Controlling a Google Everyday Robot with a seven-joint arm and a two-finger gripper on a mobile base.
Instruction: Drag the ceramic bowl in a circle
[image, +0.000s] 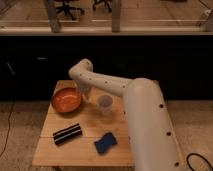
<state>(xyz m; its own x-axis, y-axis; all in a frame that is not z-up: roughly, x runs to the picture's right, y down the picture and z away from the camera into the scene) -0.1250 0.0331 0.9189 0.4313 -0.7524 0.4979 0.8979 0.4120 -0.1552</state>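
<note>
Pincer (85, 93) hangs at ceramic bowl's (65, 101) right rim

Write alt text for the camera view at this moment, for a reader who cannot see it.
A white robot arm reaches over a wooden table, its gripper down at the right rim of an orange-brown ceramic bowl. A translucent white cup stands just right of the bowl, with a black ridged bar and a blue sponge nearer the camera.
</note>
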